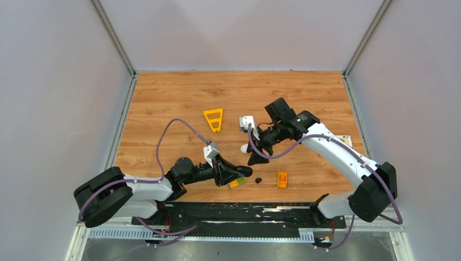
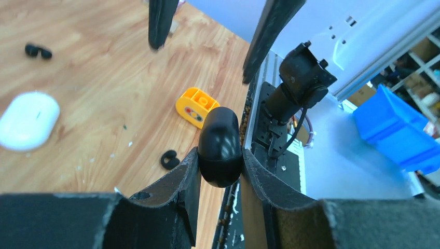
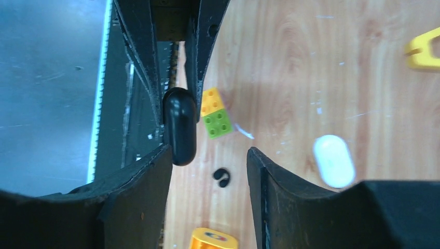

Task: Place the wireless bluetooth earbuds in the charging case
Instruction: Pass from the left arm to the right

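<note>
- Left pincer (image 2: 220, 158) — arm stretched low, clenched on a glossy black rounded capsule (image 2: 220, 140).
- Right pincer (image 3: 207, 155) — angled down, released; black earbud (image 3: 222, 177) beneath its gap, smooth white oval object (image 3: 333, 161) beside.

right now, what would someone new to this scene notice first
The left claw is shut on a glossy black oval piece, near the table's front edge. The right claw hangs open facing it, with nothing between its fingers. A small black earbud lies on the wood below, and a white oval object lies off to one side.
</note>
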`<state>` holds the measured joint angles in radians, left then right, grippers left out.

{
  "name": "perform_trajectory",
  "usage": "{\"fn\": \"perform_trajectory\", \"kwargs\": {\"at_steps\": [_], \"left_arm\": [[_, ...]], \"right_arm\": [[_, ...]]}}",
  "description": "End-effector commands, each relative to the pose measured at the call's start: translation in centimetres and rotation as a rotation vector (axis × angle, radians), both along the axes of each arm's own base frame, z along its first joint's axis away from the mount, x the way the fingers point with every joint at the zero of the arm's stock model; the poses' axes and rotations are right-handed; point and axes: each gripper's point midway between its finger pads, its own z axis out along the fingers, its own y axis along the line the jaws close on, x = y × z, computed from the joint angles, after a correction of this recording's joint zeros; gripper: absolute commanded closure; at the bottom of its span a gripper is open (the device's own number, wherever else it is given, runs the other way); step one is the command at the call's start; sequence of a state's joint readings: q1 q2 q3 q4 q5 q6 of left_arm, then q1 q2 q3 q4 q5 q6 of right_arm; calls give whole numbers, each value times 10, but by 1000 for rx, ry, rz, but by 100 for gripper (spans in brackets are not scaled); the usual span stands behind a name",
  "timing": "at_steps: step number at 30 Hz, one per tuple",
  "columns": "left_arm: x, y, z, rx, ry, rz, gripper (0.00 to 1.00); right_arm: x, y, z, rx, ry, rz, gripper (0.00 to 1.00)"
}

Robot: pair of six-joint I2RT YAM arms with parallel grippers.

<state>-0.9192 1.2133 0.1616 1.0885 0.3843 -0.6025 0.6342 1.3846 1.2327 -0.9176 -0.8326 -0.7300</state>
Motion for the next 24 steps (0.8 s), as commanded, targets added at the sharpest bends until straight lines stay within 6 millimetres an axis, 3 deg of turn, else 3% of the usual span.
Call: {"fn": "perform_trajectory", "kwargs": {"at_steps": [1, 8, 24], "left_arm": [[-5, -5, 29, -84, -287, -32, 87], [-3, -10, 29, -119, -290, 3, 88], [-5, -17, 34, -179, -267, -4, 86]], "right_arm": [[-30, -4, 4, 29, 122, 17, 46], [-45, -11, -3, 31, 163, 30, 47], [-49, -10, -23, 4, 233, 21, 49]]}}
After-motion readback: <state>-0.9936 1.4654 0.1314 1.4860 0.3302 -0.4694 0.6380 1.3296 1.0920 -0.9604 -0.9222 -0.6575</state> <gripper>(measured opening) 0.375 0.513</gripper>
